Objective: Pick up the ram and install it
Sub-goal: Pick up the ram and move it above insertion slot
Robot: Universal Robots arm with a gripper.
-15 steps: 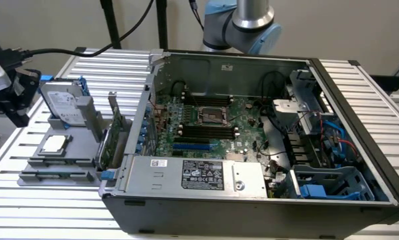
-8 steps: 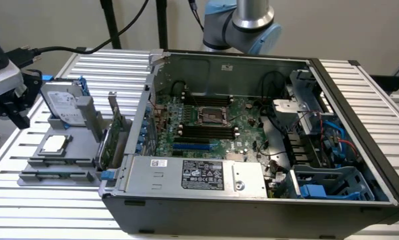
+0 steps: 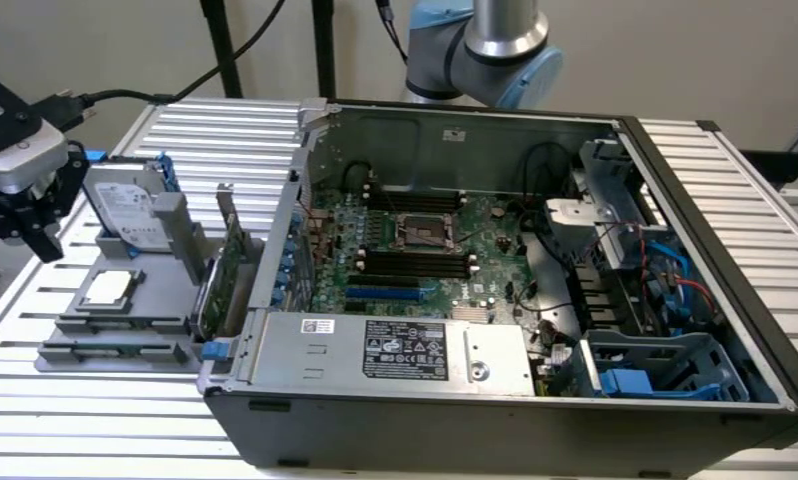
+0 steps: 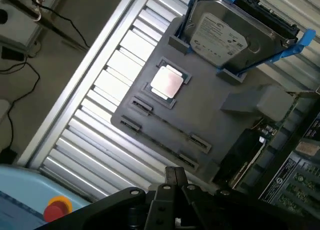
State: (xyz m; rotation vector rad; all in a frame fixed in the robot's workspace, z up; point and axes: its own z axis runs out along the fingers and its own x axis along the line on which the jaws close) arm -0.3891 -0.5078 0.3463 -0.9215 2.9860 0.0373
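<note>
Exterior view: the hand (image 3: pixel 36 238) is seen at that view's left, held above the slatted surface (image 3: pixel 92 405), just beside the grey fixture (image 3: pixel 152 300) and apart from everything on it. Its fingers are drawn together and nothing is seen between them, so nothing is judged to be carried.

The ram (image 3: pixel 112 350) is taken to be the thin dark-green strip set in the fixture's groove nearest that camera, though it is seen too faintly to be confirmed. It is not touched by the hand.

Parts are kept in shaped seats on the fixture. The hard drive (image 3: pixel 126 205) is propped upright between blue brackets, and the processor (image 3: pixel 110 287) is laid flat in a square recess. Such seating is judged to keep each part at a known place, with an edge left free for pinching.

The computer case (image 3: pixel 506 420) is laid on its side with the panel off, so that the motherboard (image 3: pixel 486 230) and its black memory slots (image 3: pixel 413 263) are turned upward and can be reached from above.

In the wrist view the fixture is looked down on from behind the joined fingers, which suggests the hand is directed at the fixture rather than the case. The pickup is judged not yet made.
</note>
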